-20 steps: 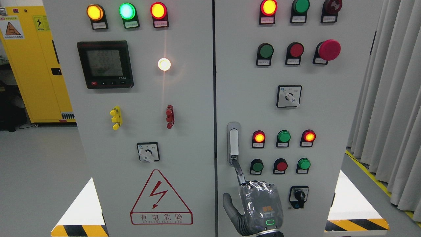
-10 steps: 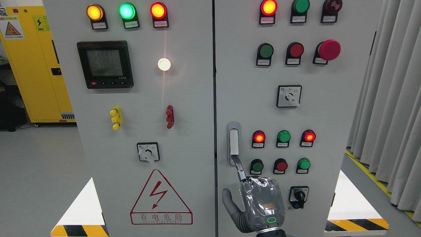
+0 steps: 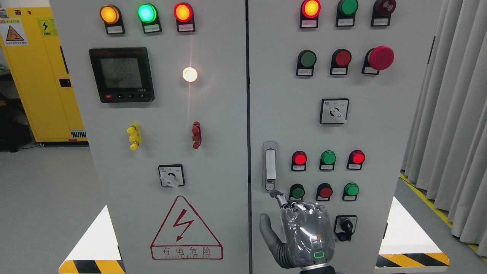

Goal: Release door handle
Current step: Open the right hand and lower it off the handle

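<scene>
Observing the right hand (image 3: 304, 236) clear of the door handle (image 3: 270, 166), which sits just above its extended index fingertip (image 3: 274, 194); other fingers look loosely curled, holding nothing. We judge the release essentially done; next, we should draw the hand back from the panel.
</scene>
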`<state>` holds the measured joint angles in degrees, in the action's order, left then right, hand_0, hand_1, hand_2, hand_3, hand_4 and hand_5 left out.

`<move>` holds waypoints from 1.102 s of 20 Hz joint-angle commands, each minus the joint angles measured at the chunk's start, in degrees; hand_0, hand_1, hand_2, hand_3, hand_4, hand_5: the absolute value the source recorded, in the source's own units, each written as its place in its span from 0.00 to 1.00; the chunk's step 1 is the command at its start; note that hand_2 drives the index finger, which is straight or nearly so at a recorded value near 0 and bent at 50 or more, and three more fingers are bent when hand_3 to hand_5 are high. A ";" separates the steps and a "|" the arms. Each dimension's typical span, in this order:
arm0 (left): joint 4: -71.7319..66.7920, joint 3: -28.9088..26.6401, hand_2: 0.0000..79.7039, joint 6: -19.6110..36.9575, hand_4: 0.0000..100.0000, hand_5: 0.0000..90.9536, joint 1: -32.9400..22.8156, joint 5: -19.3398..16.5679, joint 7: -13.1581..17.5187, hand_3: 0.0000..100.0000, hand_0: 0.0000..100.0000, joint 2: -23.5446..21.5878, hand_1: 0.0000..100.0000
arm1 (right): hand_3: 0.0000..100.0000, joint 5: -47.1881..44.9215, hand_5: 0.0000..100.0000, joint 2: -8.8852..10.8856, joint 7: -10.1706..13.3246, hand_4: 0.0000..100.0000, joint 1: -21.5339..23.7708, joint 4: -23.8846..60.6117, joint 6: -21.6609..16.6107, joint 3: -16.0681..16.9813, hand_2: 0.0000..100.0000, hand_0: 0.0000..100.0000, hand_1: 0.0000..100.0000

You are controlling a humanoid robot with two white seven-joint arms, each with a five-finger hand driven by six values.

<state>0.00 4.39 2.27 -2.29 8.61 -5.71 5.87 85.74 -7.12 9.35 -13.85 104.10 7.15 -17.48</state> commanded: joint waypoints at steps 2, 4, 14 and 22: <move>0.88 0.00 0.00 0.01 0.00 0.00 0.00 0.00 0.00 0.00 0.12 0.02 0.56 | 1.00 -0.40 1.00 -0.09 -0.48 1.00 3.29 4.97 -0.55 0.34 0.90 0.74 0.31; 0.88 0.00 0.00 0.01 0.00 0.00 0.00 0.00 0.00 0.00 0.12 0.02 0.56 | 1.00 -0.49 1.00 -0.09 -1.35 1.00 4.09 5.67 -0.91 0.43 0.93 0.56 0.28; 0.88 0.00 0.00 0.01 0.00 0.00 0.00 0.00 0.00 0.00 0.12 0.02 0.56 | 1.00 -3.30 1.00 0.09 -4.60 1.00 3.74 6.38 -0.91 0.25 1.00 0.22 0.22; 0.88 0.00 0.00 0.01 0.00 0.00 0.00 0.00 0.00 0.00 0.12 0.02 0.56 | 1.00 1.09 1.00 0.44 -6.98 1.00 -1.35 5.50 -0.56 0.08 1.00 0.22 0.20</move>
<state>0.00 4.39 2.27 -2.29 8.61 -5.71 5.87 84.58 -6.92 3.14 -12.50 109.27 6.47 -17.28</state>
